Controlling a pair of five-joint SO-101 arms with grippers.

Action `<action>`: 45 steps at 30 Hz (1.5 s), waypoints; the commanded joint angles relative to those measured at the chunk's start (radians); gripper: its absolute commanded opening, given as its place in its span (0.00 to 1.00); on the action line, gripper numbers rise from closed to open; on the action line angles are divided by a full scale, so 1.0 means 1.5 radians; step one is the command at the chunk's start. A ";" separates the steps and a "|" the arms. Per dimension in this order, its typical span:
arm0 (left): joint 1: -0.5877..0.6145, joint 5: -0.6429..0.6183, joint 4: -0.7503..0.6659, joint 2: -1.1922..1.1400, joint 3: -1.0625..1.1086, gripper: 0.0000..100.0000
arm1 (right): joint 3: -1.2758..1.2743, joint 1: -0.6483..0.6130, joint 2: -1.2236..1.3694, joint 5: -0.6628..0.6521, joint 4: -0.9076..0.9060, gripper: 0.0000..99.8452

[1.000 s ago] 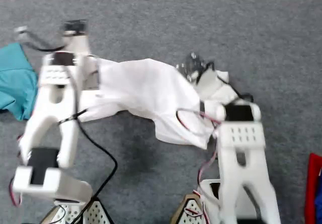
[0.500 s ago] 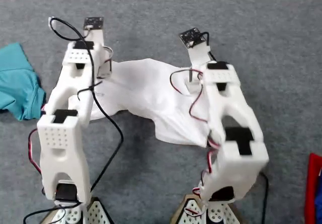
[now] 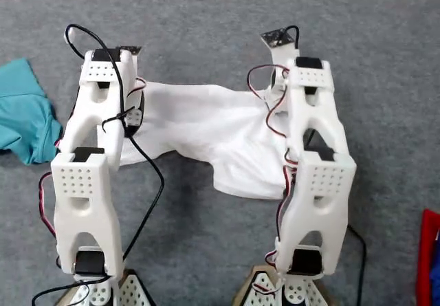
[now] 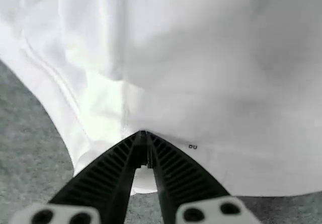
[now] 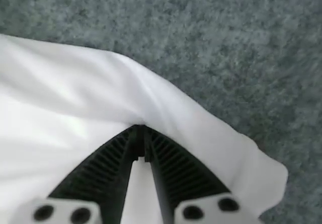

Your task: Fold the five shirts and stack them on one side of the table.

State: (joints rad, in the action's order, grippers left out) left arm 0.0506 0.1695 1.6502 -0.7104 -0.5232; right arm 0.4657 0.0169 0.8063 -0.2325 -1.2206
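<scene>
Working the rig from afar, I am looking down at the white shirt (image 3: 206,124) lying crumpled across the middle of the grey table (image 3: 385,79), its long axis running from one arm to the other, with a loose flap trailing toward the right arm's base. Both arms are reaching down to it, one at each end, so the bulk of the cloth is lying between the pincers. The left gripper (image 4: 144,136) is showing its jaws pressed together with the tips down on the white fabric, beside a seam. The right gripper (image 5: 139,129) is likewise clamped shut on a rounded fold at the shirt's edge, grey table just beyond it. As I am judging it, the next move turns on that rounded fold: drawn along by the right arm, it should carry the cloth with it. A teal shirt (image 3: 24,113) is sitting bunched at the left edge, well apart, and something red (image 3: 430,251) is showing at the right edge.
</scene>
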 commanded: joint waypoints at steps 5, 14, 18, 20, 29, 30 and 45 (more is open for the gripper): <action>0.016 0.005 0.020 0.014 0.028 0.02 | 0.181 0.027 0.086 0.002 -0.066 0.00; 0.009 0.005 0.018 0.017 0.170 0.02 | 0.226 0.032 0.113 0.002 -0.076 0.00; 0.014 0.005 0.023 0.030 0.189 0.02 | 0.226 0.031 0.112 0.002 -0.072 0.00; 0.006 0.005 0.023 0.061 0.198 0.02 | 0.227 0.031 0.110 0.004 -0.075 0.01; -0.081 0.005 0.024 0.319 0.220 0.02 | 0.391 0.027 0.018 -0.016 -0.315 0.15; -0.082 0.005 0.026 0.345 0.227 0.02 | 0.422 0.026 0.004 -0.034 -0.347 0.16; -0.011 0.153 -0.108 1.019 0.732 0.02 | -0.139 -0.041 -0.465 -0.125 -0.373 0.13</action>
State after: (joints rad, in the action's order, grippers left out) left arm -0.0169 0.3813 1.5090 0.5846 0.4542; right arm 0.5946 0.0215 0.3414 -0.4089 -1.7683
